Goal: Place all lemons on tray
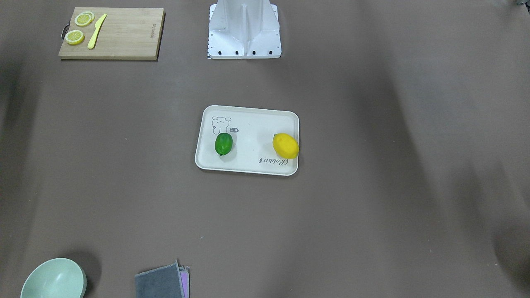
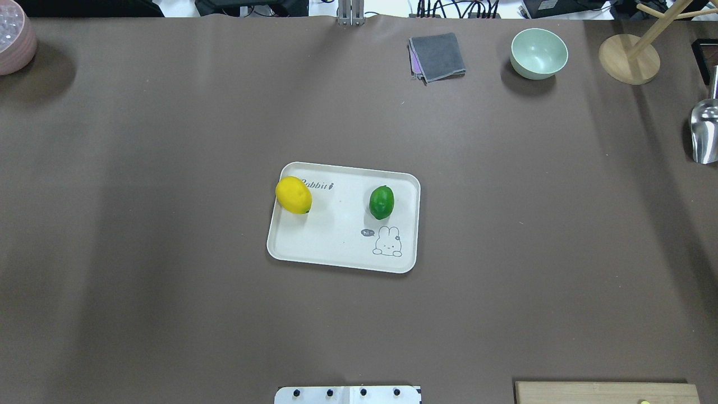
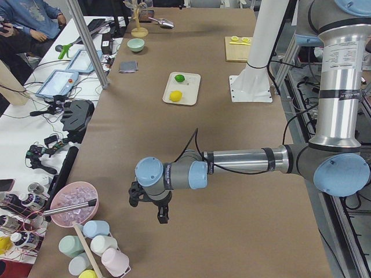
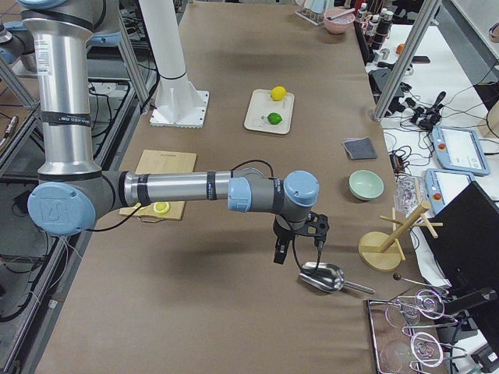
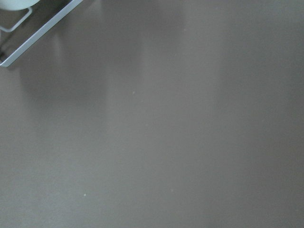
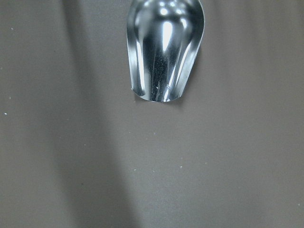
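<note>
The cream tray (image 1: 248, 165) lies at the table's middle, also in the overhead view (image 2: 336, 247). The yellow lemon (image 1: 285, 145) (image 2: 293, 194) rests inside it against one short rim. The green lemon (image 1: 223, 143) (image 2: 381, 202) lies in it near the rabbit drawing. Both grippers are far from the tray. The left gripper (image 3: 149, 208) hangs over bare table near the robot's left end. The right gripper (image 4: 300, 249) hangs near the right end beside a metal scoop. They show only in the side views, and both are open.
A wooden cutting board (image 1: 124, 37) with lemon slices (image 1: 75, 37) and a yellow knife (image 1: 97, 31) sits by the robot base (image 1: 244, 29). A green bowl (image 2: 538, 53), grey cloth (image 2: 437, 56), wooden stand (image 2: 628, 59), metal scoop (image 6: 164, 47) and pink ice bowl (image 2: 14, 36) line the edges.
</note>
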Tool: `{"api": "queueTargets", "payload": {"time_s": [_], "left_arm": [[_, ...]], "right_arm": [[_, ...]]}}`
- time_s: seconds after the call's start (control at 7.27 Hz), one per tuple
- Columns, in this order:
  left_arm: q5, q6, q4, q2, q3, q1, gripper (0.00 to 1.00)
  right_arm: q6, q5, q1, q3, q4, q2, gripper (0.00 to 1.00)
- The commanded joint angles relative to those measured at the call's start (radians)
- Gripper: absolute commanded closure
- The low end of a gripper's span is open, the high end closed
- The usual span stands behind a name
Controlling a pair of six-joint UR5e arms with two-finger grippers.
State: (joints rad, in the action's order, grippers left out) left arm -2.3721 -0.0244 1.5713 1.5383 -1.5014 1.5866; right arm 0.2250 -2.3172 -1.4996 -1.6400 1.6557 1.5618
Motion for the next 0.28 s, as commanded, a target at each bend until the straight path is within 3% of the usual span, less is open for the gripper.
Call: {"api": "queueTargets", "payload": {"time_s": [0.0, 0.14], "left_arm": [[-0.036, -0.025, 0.001, -0.035, -0.011, 0.05, 0.02], [-0.032, -0.023, 0.001, -0.035, -0.016, 0.05, 0.02]], "right_arm": [[0.0, 0.002, -0.001, -0.003, 0.001, -0.002, 0.0], [0.001, 0.002, -0.001, -0.004, 0.001, 0.0, 0.0]]}}
